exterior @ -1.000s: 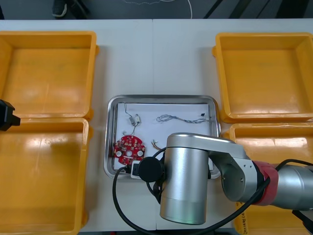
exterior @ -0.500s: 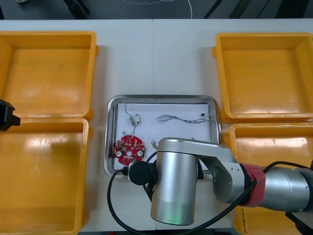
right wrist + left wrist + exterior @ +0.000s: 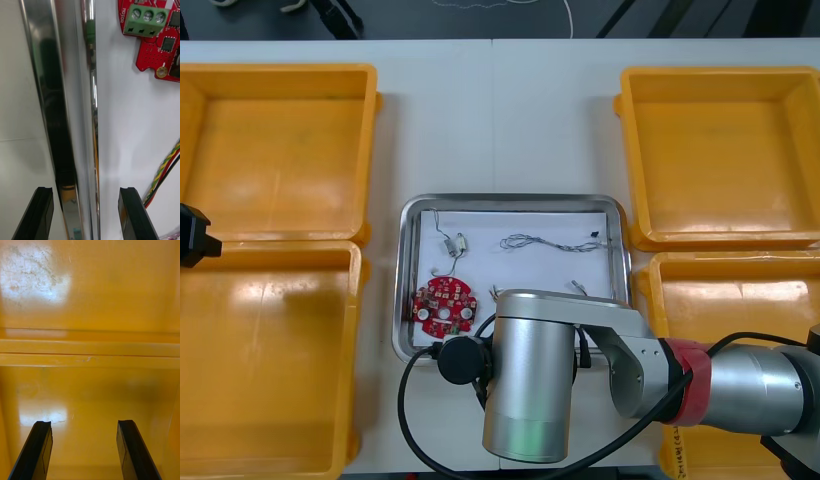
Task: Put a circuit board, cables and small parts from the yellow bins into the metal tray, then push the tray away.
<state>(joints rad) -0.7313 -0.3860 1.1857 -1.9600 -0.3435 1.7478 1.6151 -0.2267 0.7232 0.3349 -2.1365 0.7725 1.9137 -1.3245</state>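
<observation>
While the right arm [image 3: 525,385] lies across the near edge of the metal tray [image 3: 510,199] and hides that rim from above, the tray sits on the table [image 3: 495,120] between the bins, its inside white. A round red circuit board [image 3: 444,305] lies in its near left corner. A short cable with a white plug [image 3: 452,243] lies just beyond the board, and a thin twisted cable [image 3: 545,243] stretches across the far right part. A red and yellow cable [image 3: 165,176] runs beside the board, close to the near wall.

The right gripper [image 3: 85,191] is spread wide and straddles the tray's shiny near rim: one finger hangs over the table outside, the other over the white floor inside. The board's green terminal block [image 3: 145,20] sits just past it.

The left yellow bins [image 3: 290,245] and right yellow bins [image 3: 725,245] flank the tray, showing glossy floors. The left gripper [image 3: 84,423] hangs at the table's left edge, fingers spread, above the near left bin with the ridge where the two left bins meet ahead of it.
</observation>
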